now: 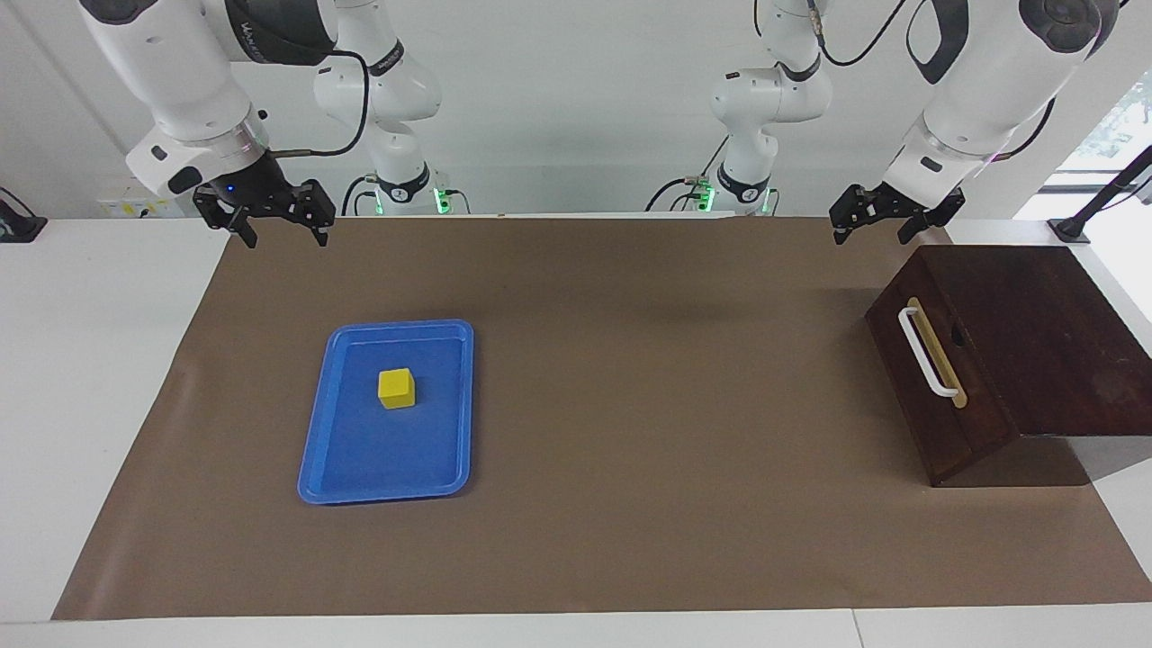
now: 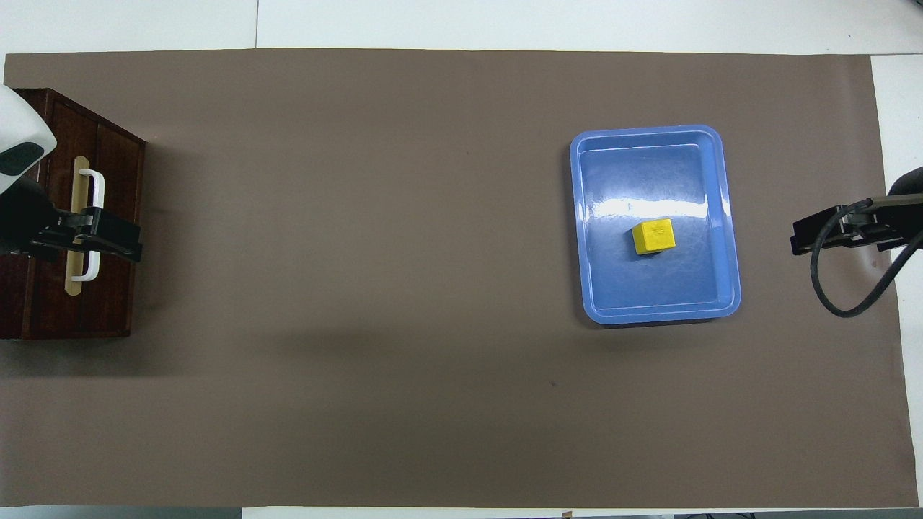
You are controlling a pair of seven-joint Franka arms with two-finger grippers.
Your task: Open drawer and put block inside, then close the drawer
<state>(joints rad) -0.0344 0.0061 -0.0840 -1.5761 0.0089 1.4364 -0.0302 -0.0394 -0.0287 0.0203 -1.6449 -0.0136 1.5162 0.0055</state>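
Observation:
The drawer (image 1: 967, 432) is shut in its dark brown box (image 1: 1035, 333) at the left arm's end of the table, its white bar handle (image 1: 927, 351) facing the table's middle. The yellow block (image 1: 396, 388) lies in a flat blue tray (image 1: 387, 495) toward the right arm's end. My left gripper (image 1: 870, 239) is open and empty, raised in the air; in the overhead view the left gripper (image 2: 94, 241) covers the handle (image 2: 97, 184). My right gripper (image 1: 286, 239) is open and empty, raised over the mat's edge near its base, apart from the tray. The block (image 2: 653, 236) and tray (image 2: 652, 317) also show in the overhead view, with the right gripper (image 2: 829, 236) beside them.
A brown paper mat (image 1: 630, 405) covers most of the white table. A black stand (image 1: 1071, 229) sits at the table's corner beside the box.

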